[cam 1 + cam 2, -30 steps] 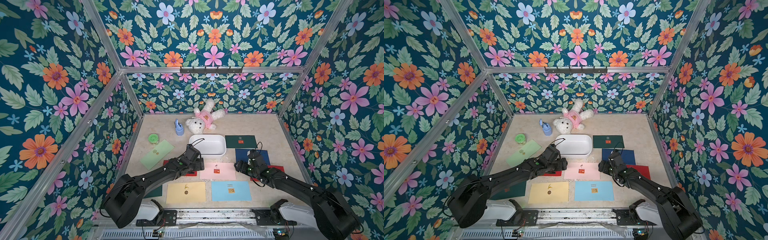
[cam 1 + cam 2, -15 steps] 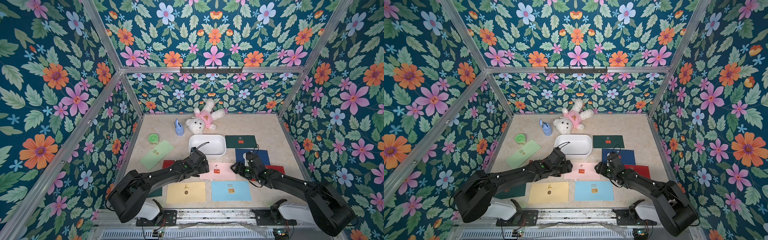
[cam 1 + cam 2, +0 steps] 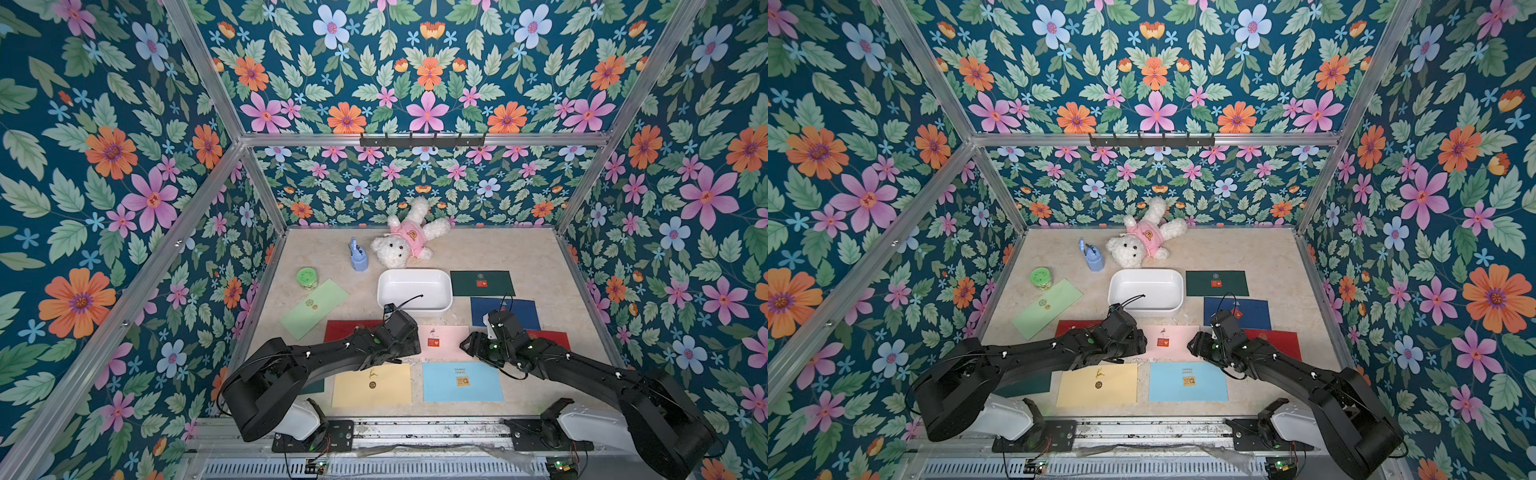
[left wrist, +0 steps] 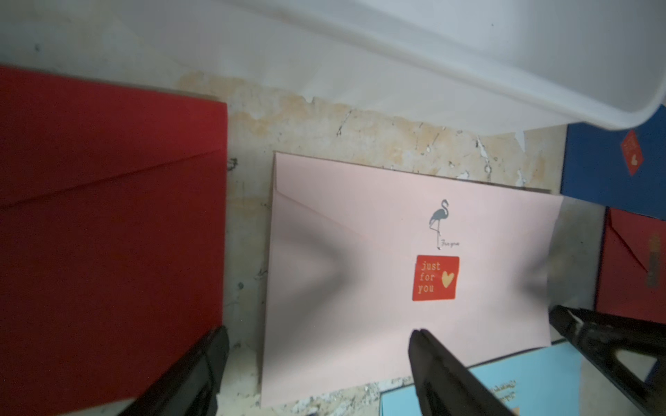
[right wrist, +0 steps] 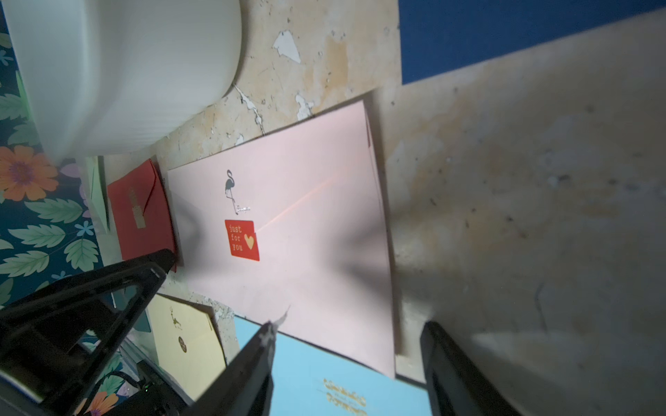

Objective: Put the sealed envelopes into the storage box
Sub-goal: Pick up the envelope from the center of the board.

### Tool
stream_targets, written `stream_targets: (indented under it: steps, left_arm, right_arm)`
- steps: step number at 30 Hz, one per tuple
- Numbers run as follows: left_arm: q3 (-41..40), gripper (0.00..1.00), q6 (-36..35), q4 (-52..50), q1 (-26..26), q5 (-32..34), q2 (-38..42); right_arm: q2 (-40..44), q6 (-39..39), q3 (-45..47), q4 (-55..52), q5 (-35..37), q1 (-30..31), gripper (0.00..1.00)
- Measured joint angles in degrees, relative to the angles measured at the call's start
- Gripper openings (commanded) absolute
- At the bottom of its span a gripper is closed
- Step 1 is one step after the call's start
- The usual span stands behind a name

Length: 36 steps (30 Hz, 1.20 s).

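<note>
Envelopes, nine, surround my open, empty left gripper [image 4: 317,338] and right gripper [image 5: 346,331] flanking the pink envelope [image 4: 396,230]; box [image 3: 413,289] behind.

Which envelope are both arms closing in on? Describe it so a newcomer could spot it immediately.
Find the white storage box at the table's middle; the pink envelope lies flat just in front of it, between the left pincer and right pincer. It is the only pink one, with a grey flamingo print above a red "just for you" sticker.

Nine envelopes [image 3: 442,343], one storage box [image 3: 414,275], one jar [image 3: 307,277], one teddy [image 3: 405,243], one blue bottle [image 3: 358,258].
</note>
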<state>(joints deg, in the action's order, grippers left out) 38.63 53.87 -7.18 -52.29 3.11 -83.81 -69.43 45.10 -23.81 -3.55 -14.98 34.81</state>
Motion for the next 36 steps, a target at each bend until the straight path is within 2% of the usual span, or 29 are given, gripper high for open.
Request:
stream_targets:
  steps: [14, 23, 30, 36]
  left_arm:
    - [-0.9, 0.85, 1.3, 2.7, -0.2, -0.2, -1.0]
    - [-1.5, 0.83, 1.5, 6.3, -0.2, -0.3, -1.8]
    - [-1.7, 0.83, 1.7, 7.2, -0.2, -0.7, -2.0]
    - [-1.5, 0.82, 1.7, 7.7, -0.3, -0.8, -2.5]
  right_arm:
    - [-0.5, 4.2, 2.3, 4.3, -1.8, 1.9, 0.58]
    - [2.5, 7.9, 6.4, 8.4, -1.0, 2.0, 0.41]
    - [5.7, 11.0, 9.8, 10.8, 0.7, 2.1, 0.32]
    - [4.6, 11.8, 9.4, 10.6, 2.0, 2.0, 0.21]
